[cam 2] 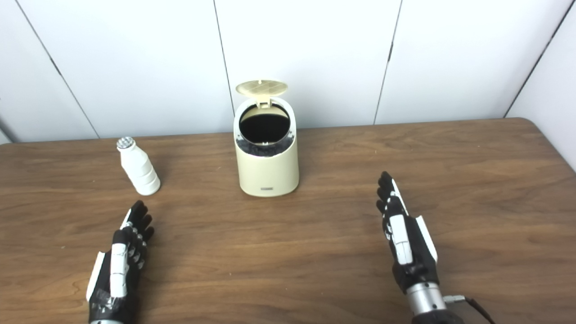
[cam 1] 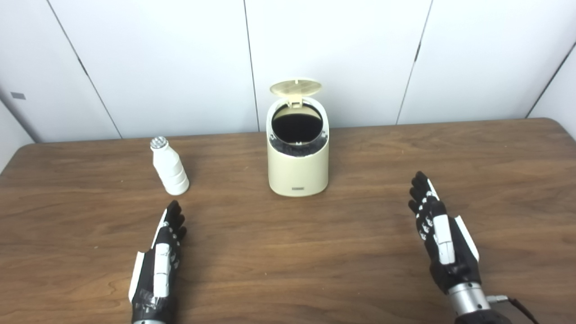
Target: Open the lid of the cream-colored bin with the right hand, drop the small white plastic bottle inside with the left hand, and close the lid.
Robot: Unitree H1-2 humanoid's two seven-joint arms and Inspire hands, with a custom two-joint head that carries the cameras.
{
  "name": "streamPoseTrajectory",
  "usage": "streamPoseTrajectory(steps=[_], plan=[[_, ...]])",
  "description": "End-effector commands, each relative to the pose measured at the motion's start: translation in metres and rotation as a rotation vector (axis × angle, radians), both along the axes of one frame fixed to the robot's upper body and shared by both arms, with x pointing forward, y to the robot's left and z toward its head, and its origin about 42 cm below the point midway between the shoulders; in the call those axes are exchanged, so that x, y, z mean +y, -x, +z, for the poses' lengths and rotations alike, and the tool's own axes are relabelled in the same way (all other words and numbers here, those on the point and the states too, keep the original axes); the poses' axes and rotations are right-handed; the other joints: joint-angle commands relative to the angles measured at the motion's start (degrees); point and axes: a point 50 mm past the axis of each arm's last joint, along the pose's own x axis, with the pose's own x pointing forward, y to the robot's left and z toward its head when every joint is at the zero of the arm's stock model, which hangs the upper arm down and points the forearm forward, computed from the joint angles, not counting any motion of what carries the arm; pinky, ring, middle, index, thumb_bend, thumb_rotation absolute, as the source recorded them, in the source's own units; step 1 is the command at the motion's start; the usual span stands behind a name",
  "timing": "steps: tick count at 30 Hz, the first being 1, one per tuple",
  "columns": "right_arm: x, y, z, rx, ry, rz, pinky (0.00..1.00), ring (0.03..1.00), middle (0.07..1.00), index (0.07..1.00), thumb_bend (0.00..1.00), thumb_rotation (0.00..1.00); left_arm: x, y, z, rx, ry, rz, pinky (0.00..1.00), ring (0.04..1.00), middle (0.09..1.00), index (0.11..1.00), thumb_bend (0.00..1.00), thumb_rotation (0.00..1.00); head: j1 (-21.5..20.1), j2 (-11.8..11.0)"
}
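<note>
left hand (cam 1: 157, 265): empty, fingers (cam 1: 173, 216) extended | right hand (cam 1: 443, 240): empty, seemingly edge-on

White panelled wall (cam 1: 180, 58), dark seams, brown wooden table (cam 1: 315, 252), even light

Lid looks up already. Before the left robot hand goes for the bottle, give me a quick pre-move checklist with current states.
1. Lid of the cream bin open, mouth clear: ok, lid stands up at the back.
2. White bottle upright and free on the table: ok, left of the bin and apart from it.
3. Left robot hand empty, fingers apart: ok, just short of the bottle.
4. Path from left robot hand to bottle clear: ok.
5. Right robot hand away from bin and lid: ok, open, off to the right.
6. Bin contents, room for the bottle: cannot tell, the inside is dark.
</note>
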Motion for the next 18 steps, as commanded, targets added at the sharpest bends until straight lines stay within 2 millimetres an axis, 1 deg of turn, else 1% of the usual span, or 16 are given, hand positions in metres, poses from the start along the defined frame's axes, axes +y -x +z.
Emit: streamPoseTrajectory(steps=[1, 7, 9, 10, 13, 14, 18], plan=[[-0.002, -0.003, 0.012, -0.097, 0.019, -0.010, 1.00, 1.000, 1.000, 0.991, 0.67, 1.00, 0.004, 0.001, 0.005, -0.028, -0.022, -0.011, 1.00, 1.000, 1.000, 1.000, 0.62, 0.98, 0.2, 0.0], [-0.006, -0.003, 0.006, -0.102, 0.035, -0.017, 1.00, 1.000, 1.000, 0.991, 0.68, 1.00, 0.003, 0.001, 0.005, -0.028, -0.028, -0.008, 1.00, 1.000, 1.000, 1.000, 0.62, 0.99, 1.3, -0.2], [-0.007, -0.002, 0.005, -0.100, 0.037, -0.018, 1.00, 1.000, 1.000, 0.992, 0.69, 1.00, 0.002, 0.002, 0.005, -0.025, -0.027, -0.006, 1.00, 1.000, 1.000, 1.000, 0.63, 0.98, 2.8, -0.4], [-0.007, -0.002, 0.004, -0.099, 0.039, -0.017, 1.00, 1.000, 0.998, 0.990, 0.69, 1.00, 0.002, 0.002, 0.005, -0.022, -0.026, -0.004, 1.00, 1.000, 1.000, 1.000, 0.63, 0.98, 2.8, -0.4], [-0.010, -0.002, 0.002, -0.095, 0.044, -0.015, 1.00, 1.000, 0.998, 0.990, 0.67, 1.00, -0.002, 0.004, 0.004, -0.015, -0.030, 0.001, 1.00, 1.000, 1.000, 1.000, 0.64, 0.99, 6.7, -1.8], [-0.011, -0.001, 0.001, -0.091, 0.048, -0.015, 1.00, 1.000, 0.997, 0.991, 0.66, 1.00, -0.004, 0.005, 0.004, -0.012, -0.028, 0.004, 1.00, 1.000, 1.000, 1.000, 0.65, 0.99, 7.1, -1.9], [-0.015, -0.001, -0.002, -0.082, 0.050, -0.011, 1.00, 1.000, 0.997, 0.996, 0.66, 1.00, -0.010, 0.007, 0.002, -0.001, -0.009, 0.011, 1.00, 1.000, 1.000, 1.000, 0.65, 0.96, 10.9, -3.4]])
